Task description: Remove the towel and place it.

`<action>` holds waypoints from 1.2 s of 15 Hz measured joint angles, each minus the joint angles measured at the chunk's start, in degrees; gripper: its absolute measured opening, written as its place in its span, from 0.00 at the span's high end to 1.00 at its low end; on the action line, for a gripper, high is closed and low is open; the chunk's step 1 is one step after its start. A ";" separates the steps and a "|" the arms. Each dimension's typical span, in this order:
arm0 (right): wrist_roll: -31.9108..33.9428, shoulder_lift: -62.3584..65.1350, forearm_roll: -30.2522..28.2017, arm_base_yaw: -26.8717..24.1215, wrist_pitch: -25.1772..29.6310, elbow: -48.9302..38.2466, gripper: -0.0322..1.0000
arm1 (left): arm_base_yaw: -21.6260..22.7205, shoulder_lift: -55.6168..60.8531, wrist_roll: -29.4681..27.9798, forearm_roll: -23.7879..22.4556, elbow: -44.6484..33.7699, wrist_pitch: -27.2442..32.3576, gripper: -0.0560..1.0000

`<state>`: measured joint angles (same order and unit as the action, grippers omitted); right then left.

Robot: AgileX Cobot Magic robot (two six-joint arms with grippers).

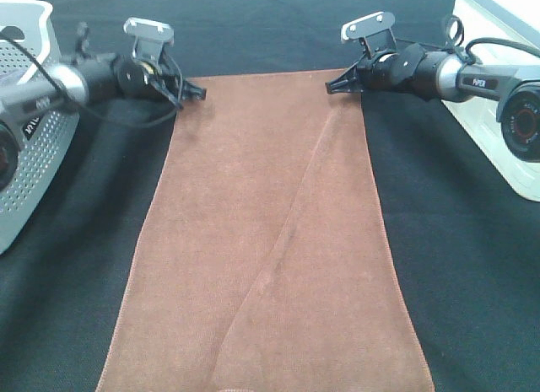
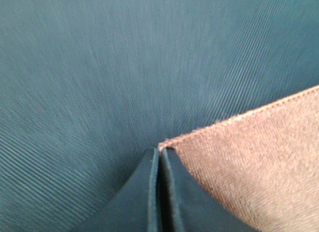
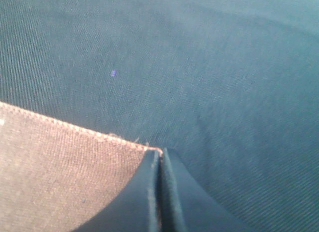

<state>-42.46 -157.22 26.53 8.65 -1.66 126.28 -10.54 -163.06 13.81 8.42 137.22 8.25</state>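
The towel [image 1: 270,240] lies on the black cloth [image 1: 472,265] with its far edge held up a little, and fills the middle of the high view, running from 12 o'clock down past the edge at 6 o'clock. A long soft crease crosses it from the far right corner toward the near edge.

The left gripper [image 1: 196,92] sits at the towel's far left corner, at about 11 o'clock. Its two fingers [image 2: 149,202] are pressed tight together right at that corner, and the corner seems pinched between them.

The right gripper [image 1: 334,86] sits at the far right corner, at about 1 o'clock. Its fingers [image 3: 172,202] are squeezed together too, with the stitched corner tucked in at their tips.

A grey basket [image 1: 34,164] with little holes stands at 9 o'clock, well apart from the towel. I cannot tell what is inside it.

A white tray [image 1: 506,156] sits at 3 o'clock.
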 joint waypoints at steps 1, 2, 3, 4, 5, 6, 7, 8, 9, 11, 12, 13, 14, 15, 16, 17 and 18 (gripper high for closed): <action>0.92 -0.46 0.06 0.00 -0.06 0.06 0.97 | -0.11 -0.74 0.00 0.00 0.00 -1.26 0.95; 2.12 -1.09 0.06 0.00 -0.34 0.11 0.97 | -0.29 -0.86 0.00 -0.11 0.00 -1.89 0.95; 3.04 -1.66 0.06 0.00 -0.63 0.11 0.97 | -0.29 -0.86 0.00 -0.11 0.00 -2.23 0.95; 3.15 -2.12 0.06 0.00 -0.80 0.11 0.97 | -0.29 -0.86 0.00 -0.11 0.00 -2.58 0.95; 3.21 -2.23 0.06 0.00 -0.80 0.11 0.97 | -0.34 -1.03 0.00 -0.11 0.00 -2.58 0.95; 3.38 -2.23 0.06 0.00 -0.86 0.17 0.97 | -0.40 -1.43 0.00 -0.11 0.00 -2.92 0.95; 3.61 -2.23 0.06 0.00 -0.97 0.23 0.97 | -0.40 -1.55 0.00 -0.11 0.00 -3.32 0.95; 3.61 -2.41 0.00 0.00 -0.97 0.23 0.97 | -0.40 -1.55 0.00 -0.11 0.00 -3.32 0.95; 3.61 -2.58 0.00 0.00 -1.03 0.23 0.97 | -0.40 -1.55 0.00 -0.11 0.00 -3.32 0.95; 3.67 -2.64 0.00 0.00 -1.26 0.23 0.96 | -0.40 -1.55 0.00 -0.11 0.00 -3.32 0.95; 3.72 -2.64 -0.06 -0.11 -1.49 0.23 0.89 | -0.40 -1.55 -0.06 -0.11 0.00 -3.32 0.93; 3.84 -2.64 -0.06 -0.52 -1.95 0.23 0.71 | -0.23 -1.55 -0.06 -0.11 0.00 -3.32 0.83; 3.90 -2.64 -0.06 -0.57 -2.06 0.23 0.65 | -0.17 -1.55 -0.06 -0.11 0.00 -3.32 0.76; 3.90 -2.64 -0.06 -0.74 -2.23 0.23 0.53 | 0.17 -1.55 -0.11 -0.34 0.00 -3.32 0.53; 3.95 -2.64 0.00 -0.92 -1.72 0.23 0.52 | 0.57 -1.55 -0.29 -0.29 0.06 -3.21 0.42; 3.95 -2.52 0.00 -0.97 -1.32 0.23 0.50 | 0.80 -1.55 -0.34 -0.29 0.34 -2.52 0.39; 3.95 -1.95 0.00 -1.09 0.46 0.23 0.49 | 0.80 -1.49 -0.40 -0.29 0.40 -2.12 0.36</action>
<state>-38.50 -159.17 26.53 7.56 -1.20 126.51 -9.74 -164.55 13.41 8.14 137.62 6.13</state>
